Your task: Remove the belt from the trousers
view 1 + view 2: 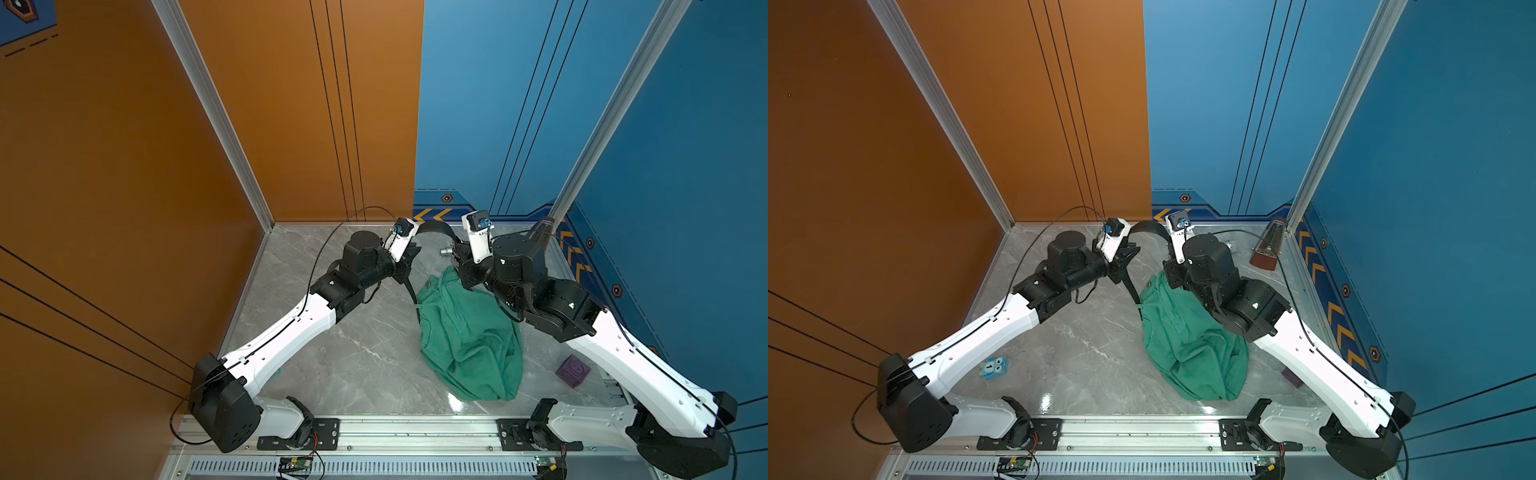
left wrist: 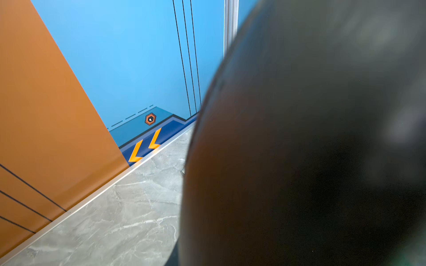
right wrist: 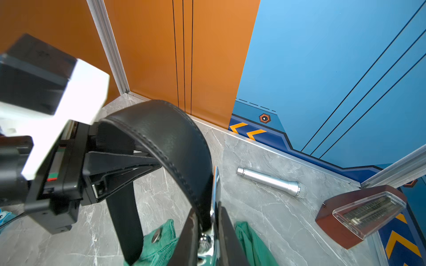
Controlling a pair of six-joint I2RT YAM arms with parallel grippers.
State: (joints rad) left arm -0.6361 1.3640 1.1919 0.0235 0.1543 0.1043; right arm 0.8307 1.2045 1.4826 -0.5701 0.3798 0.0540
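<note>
The black belt (image 1: 436, 227) (image 1: 1150, 227) arches above the back of the table between my two grippers. My right gripper (image 3: 208, 221) (image 1: 457, 251) is shut on its silver buckle (image 3: 215, 195) end. From the arch the strap (image 3: 175, 142) drops across my left gripper (image 3: 156, 165) (image 1: 410, 254) (image 1: 1130, 254) and runs down into the waistband of the green trousers (image 1: 469, 340) (image 1: 1192, 349) (image 3: 159, 248), which lie crumpled on the table. The left fingers (image 3: 119, 159) show only a thin slit between them. The belt (image 2: 299, 138) blocks the left wrist view, hiding that gripper.
A silver microphone (image 3: 272, 182) (image 1: 445, 251) and a wooden metronome (image 3: 359, 214) (image 1: 1268, 249) lie at the back right. A purple cube (image 1: 573, 370) sits beside the right arm. A small blue block (image 1: 994, 368) lies by the left arm. Orange and blue walls enclose the grey marble table (image 1: 353, 357).
</note>
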